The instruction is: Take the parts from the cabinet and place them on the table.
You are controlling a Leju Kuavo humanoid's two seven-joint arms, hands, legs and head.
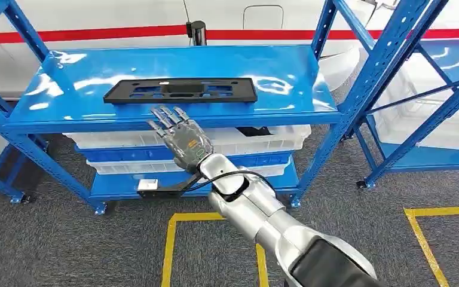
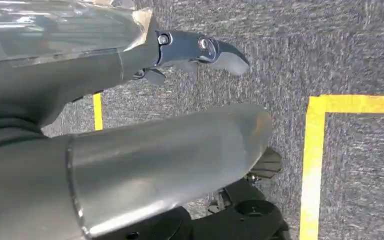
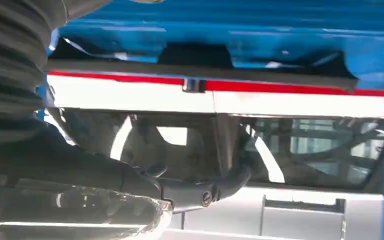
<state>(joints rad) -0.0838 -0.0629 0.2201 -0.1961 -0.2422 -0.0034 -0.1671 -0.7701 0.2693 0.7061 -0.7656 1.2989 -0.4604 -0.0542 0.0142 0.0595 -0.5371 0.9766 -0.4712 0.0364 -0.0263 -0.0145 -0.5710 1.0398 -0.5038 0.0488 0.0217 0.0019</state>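
Note:
A flat black plastic part (image 1: 179,89) with several cut-outs lies lengthwise on the top blue shelf (image 1: 287,78) of the cabinet. My right hand (image 1: 182,136) reaches up to the shelf's front edge, just below and in front of the part, with its fingers spread and nothing in them. In the right wrist view the part (image 3: 195,54) is a dark strip beyond the shelf edge, and a dark finger (image 3: 205,192) stretches out short of it. My left hand (image 2: 190,50) hangs over the grey carpet, holding nothing, with a finger extended.
White and blue bins (image 1: 263,140) are stacked on the lower shelf. A second blue rack (image 1: 418,89) with a white bin stands to the right. Yellow tape lines (image 1: 170,239) mark the carpet. A black post (image 1: 197,30) stands behind the shelf against a white vehicle with a red stripe.

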